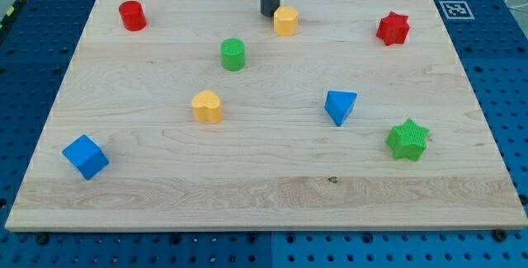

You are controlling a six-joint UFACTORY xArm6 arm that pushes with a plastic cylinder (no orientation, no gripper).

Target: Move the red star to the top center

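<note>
**Tip at top centre, red star off to the right**

My tip (270,13) sits at the view's top centre, on the wooden board (264,177). No claw here to be released or clenched: just a straight dark rod, holding nothing.

Red star (393,28) lies near the board's top right, well apart from my tip and to the view's right of it, roughly level with it. Between the two sits a yellow block (285,21), just beside my tip on its right; can't tell if they touch. Star touches nothing.

Hard to see:
- Rod is cut off by the view's top edge, only its lower stretch shows.
- Yellow block by the tip: rounded or faceted, can't say which.
- A black-and-white marker (455,9) at the board's top right corner, pattern too small to read.
- Blue pegboard table (503,70) around the board, cut off on all sides.

Star's look: solid red, chunky, short blunt points, lying flat, top face lighter than its sides.

Other blocks:
- red cylinder (132,15), top left
- green cylinder (233,54), below and left of the tip
- yellow heart (207,105), left of centre
- blue triangular block (340,106), right of centre
- green star (407,139), lower right, below the red star
- blue cube (86,157), lower left
</note>
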